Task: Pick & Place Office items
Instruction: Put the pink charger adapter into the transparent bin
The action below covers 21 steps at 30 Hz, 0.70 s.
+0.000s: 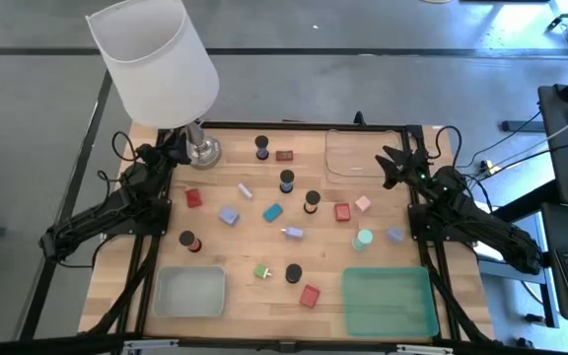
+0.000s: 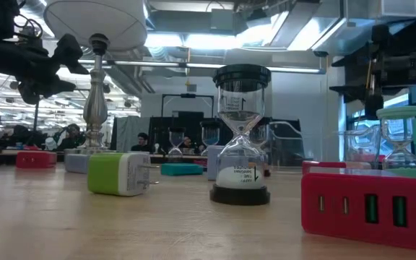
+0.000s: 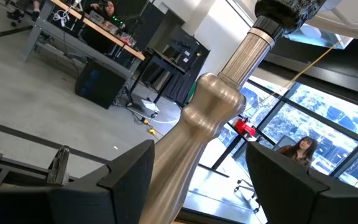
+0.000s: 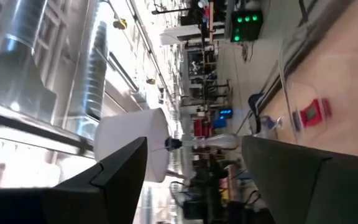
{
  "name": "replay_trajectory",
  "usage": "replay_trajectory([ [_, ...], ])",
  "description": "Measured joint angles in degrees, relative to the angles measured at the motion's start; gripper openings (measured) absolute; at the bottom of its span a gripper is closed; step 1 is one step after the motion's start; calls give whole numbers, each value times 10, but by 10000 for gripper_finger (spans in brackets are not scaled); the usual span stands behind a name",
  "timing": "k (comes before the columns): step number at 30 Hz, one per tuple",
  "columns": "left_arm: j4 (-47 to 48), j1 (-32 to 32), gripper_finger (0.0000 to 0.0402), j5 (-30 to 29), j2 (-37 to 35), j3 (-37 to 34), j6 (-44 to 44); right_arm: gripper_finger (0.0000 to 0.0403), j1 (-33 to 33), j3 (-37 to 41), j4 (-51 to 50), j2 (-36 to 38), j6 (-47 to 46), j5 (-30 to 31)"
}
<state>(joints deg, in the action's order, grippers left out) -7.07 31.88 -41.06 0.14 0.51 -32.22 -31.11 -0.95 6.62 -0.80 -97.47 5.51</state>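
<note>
Several office items lie scattered on the wooden table (image 1: 245, 251). They include dark hourglass cylinders (image 1: 286, 181), red blocks (image 1: 342, 211), a pink block (image 1: 363, 204), lilac-blue blocks (image 1: 228, 215), a teal block (image 1: 273, 212) and a green plug (image 1: 263, 271). My left gripper (image 1: 179, 146) is raised at the far left, open. The lamp's metal stem (image 3: 197, 130) shows between its fingers, beyond them. My right gripper (image 1: 390, 163) hangs open at the far right beside the clear tray (image 1: 351, 156), with nothing between its fingers (image 4: 117, 180).
The white-shaded lamp (image 1: 156, 59) stands at the far left corner on its metal base (image 1: 203, 150). A grey tray (image 1: 189, 291) sits near left and a green tray (image 1: 389, 301) near right. In the low view an hourglass (image 2: 241, 133) stands up front between a green plug (image 2: 118, 173) and a red block (image 2: 365, 206).
</note>
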Motion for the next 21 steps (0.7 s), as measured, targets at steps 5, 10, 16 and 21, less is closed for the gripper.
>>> replay_trajectory([
  [5, 0, 0, 251, 0, 0, 0, 0, 265, 0, 0, 0, 0, -25, 0],
  [10, 0, 0, 251, 0, 0, 0, 0, 265, 0, 0, -1, 0, -27, 0],
  [16, 0, 0, 251, 0, 0, 0, 0, 265, 0, 0, -3, 0, -24, 0],
  [21, 0, 0, 251, 0, 0, 0, 0, 265, 0, 0, -4, 0, 55, 1],
])
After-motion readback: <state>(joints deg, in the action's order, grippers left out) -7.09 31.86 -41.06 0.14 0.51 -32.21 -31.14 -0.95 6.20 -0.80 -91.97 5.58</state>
